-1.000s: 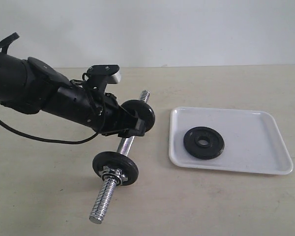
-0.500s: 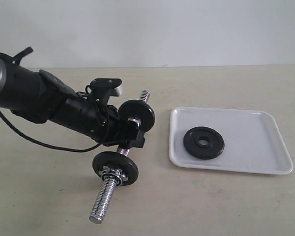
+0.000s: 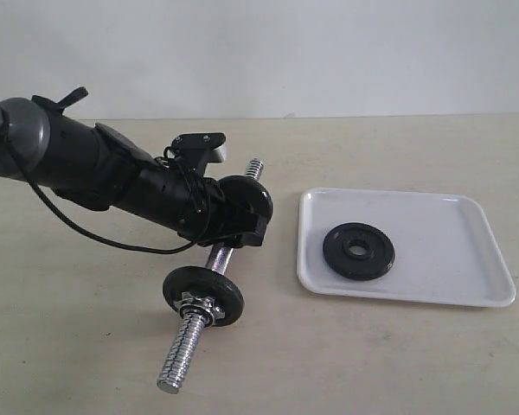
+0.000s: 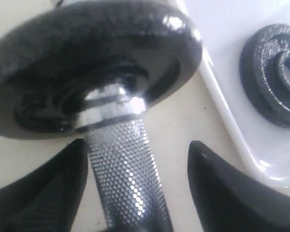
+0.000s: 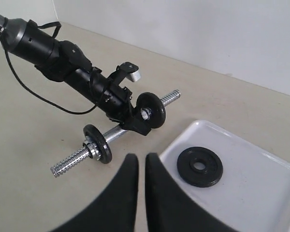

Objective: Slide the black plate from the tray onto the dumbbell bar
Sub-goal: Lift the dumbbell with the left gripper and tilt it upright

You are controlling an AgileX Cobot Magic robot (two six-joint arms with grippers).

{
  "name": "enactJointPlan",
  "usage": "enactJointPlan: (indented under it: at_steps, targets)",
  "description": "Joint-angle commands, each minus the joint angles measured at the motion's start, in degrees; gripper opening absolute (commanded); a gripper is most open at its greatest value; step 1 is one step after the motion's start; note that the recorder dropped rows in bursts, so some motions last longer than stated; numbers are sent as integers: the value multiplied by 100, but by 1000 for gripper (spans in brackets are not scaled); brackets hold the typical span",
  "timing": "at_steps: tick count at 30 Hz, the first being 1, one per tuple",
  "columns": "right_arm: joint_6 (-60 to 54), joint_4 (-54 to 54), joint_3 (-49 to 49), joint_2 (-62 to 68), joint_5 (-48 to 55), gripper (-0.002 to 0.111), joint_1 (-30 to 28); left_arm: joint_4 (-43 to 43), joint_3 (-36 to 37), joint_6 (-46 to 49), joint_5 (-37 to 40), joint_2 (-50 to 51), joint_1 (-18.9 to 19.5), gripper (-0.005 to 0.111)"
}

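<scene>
Left of centre in the exterior view, the left tool stands released. Its fingers are spread on either side of the dumbbell bar's knurled middle, just beside the black plate that sits threaded on the bar. A second plate lies flat in the tray at right, clear of its rim. The right tool is clenched on nothing, well apart from the bar. Open tabletop runs along the lower frame.
</scene>
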Motion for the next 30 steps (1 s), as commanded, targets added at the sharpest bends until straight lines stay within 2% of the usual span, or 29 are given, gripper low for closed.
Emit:
enactJointPlan:
  at_steps: [1, 5, 8, 14, 17, 21, 27, 30]
  targets:
    - [-119, -239, -18, 17, -13, 1, 0, 0, -19, 9, 120, 283, -47, 56]
    - [-127, -344, -18, 17, -24, 1, 0, 0, -19, -42, 58, 446, -47, 56]
    - [-127, -394, -18, 17, -24, 1, 0, 0, -19, -136, 133, 469, -47, 50]
    - [-127, -406, -18, 17, -24, 1, 0, 171, -19, -125, 488, 469, -47, 17]
    - [-127, -406, -18, 17, -24, 1, 0, 654, -19, -125, 768, 469, -47, 4]
    - [-127, -406, -18, 17, -61, 1, 0, 1672, -19, -271, 1164, 469, -47, 4]
    - [-127, -283, -18, 26, -171, 1, 0, 3322, -19, -1840, 1205, 469, -23, 4]
    - [-127, -231, -18, 36, -186, 1, 0, 3682, -19, -2036, 1234, 469, -7, 4]
